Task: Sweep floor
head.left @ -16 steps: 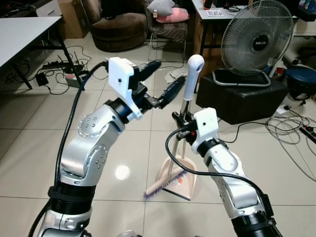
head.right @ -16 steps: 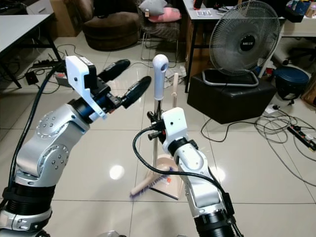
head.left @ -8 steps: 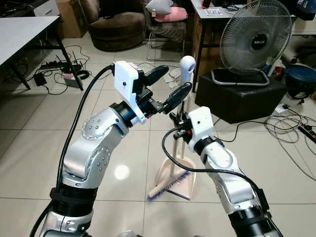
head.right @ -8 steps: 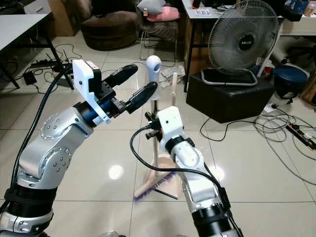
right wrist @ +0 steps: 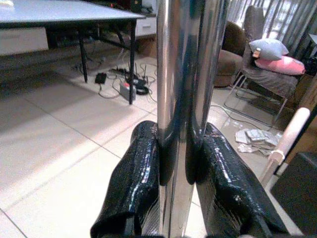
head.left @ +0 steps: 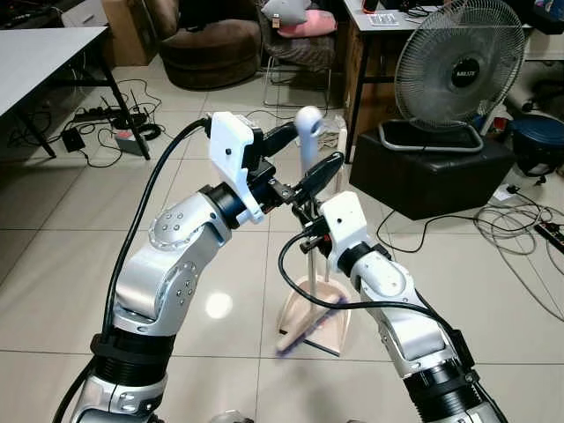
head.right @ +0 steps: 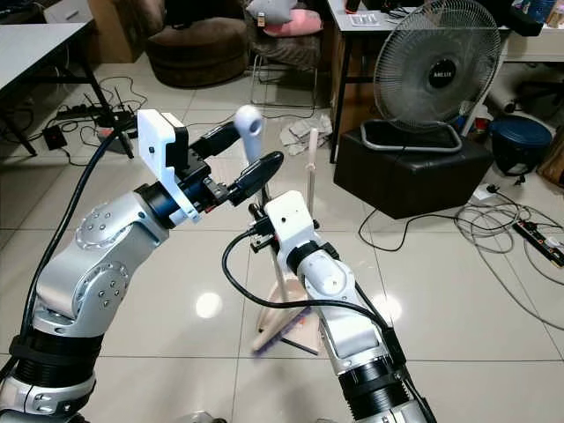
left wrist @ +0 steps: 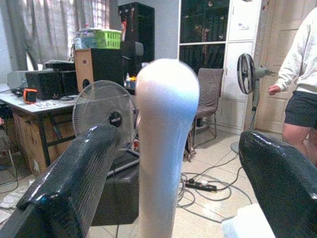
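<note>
We see the broom with a shiny chrome pole and rounded white plastic handle top (head.left: 308,132) standing nearly upright on the tiled floor (head.left: 53,247) in the middle of the scene, its bristles down by the beige plastic dustpan (head.left: 328,319). The right gripper (right wrist: 173,168) has its fingers clamped on the chrome pole. The left gripper (left wrist: 163,163) is raised at the white top, its fingers spread apart on either side of it. Far right stands a round-caged electric fan (head.left: 456,66) on a black box.
</note>
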Controlling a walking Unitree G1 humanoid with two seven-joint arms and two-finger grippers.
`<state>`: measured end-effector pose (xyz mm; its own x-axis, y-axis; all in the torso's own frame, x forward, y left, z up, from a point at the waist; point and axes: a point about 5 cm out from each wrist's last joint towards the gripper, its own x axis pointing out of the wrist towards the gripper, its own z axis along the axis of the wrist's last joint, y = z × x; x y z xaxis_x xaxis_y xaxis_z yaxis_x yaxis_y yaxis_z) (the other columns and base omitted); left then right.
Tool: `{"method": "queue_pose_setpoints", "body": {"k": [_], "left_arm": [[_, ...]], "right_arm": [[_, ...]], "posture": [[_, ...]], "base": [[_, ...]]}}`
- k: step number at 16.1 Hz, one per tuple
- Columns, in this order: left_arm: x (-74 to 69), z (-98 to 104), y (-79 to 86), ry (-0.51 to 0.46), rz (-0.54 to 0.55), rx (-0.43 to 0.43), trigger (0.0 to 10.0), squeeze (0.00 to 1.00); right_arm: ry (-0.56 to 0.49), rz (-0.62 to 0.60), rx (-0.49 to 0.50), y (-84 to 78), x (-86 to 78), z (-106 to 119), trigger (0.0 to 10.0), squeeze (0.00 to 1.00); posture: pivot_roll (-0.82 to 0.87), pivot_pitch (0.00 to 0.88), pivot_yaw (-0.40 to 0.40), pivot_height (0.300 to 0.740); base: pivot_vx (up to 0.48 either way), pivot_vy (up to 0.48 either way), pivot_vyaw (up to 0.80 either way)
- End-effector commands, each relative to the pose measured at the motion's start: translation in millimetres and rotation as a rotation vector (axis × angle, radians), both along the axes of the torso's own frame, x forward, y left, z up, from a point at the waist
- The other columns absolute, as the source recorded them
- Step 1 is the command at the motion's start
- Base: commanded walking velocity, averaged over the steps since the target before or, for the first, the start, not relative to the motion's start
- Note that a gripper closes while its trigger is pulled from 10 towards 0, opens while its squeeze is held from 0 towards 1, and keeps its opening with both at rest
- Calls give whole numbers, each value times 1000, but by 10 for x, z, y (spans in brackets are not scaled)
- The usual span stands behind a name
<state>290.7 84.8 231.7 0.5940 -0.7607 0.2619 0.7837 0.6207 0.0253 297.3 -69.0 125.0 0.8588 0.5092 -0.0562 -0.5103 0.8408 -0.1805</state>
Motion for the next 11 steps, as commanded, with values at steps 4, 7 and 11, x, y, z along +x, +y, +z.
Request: {"method": "queue_pose_setpoints", "body": {"k": [4, 7, 11], "left_arm": [[41, -57, -12, 15, 32, 76, 10000, 0], [65, -60, 5, 19, 60, 67, 10000, 0], [121, -9, 42, 21, 118, 4, 10000, 0]], "right_arm": [[-83, -46, -16, 0, 77, 152, 10000, 0], [-86, -32, -11, 49, 55, 153, 10000, 0], [-97, -9, -14, 96, 38, 159, 10000, 0]], "posture": [[-57, 50, 63, 740], [-55, 51, 61, 740], [-57, 53, 63, 740]], "base": [[0, 0, 0], [0, 0, 0], [0, 0, 0]]}}
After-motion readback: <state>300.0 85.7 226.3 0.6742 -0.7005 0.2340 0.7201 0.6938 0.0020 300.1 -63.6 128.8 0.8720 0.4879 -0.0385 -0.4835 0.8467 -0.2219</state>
